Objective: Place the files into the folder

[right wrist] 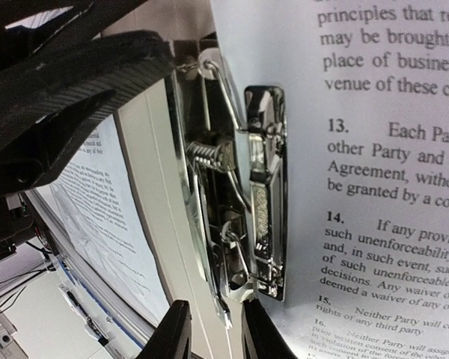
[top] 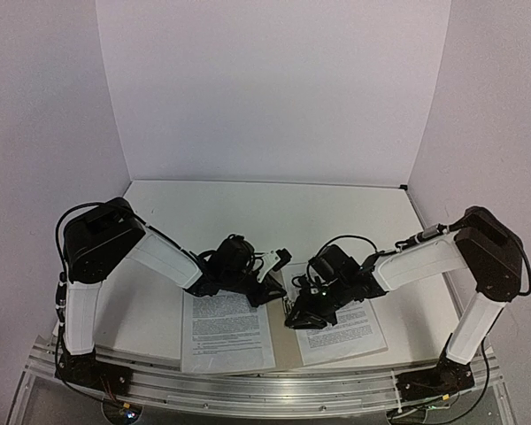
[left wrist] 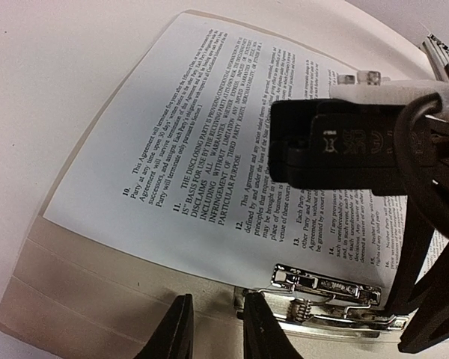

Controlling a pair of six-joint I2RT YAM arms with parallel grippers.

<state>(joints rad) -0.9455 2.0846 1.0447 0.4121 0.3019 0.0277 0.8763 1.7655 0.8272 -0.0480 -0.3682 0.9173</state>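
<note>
Your sheets are thin, floppy: pinch a corner by the worktop's near edge. Both narrow: left gripper empty, right gripper maybe nipping clip.

Overhead rear overview; two close downward wrist views, both on the folder's metal clip.

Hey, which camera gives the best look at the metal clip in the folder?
The right wrist view: the metal clip sits close up at centre frame, with its spring and lever sharp. The left wrist view shows it smaller, near the bottom edge. In the top view it is too small to make out.
</note>
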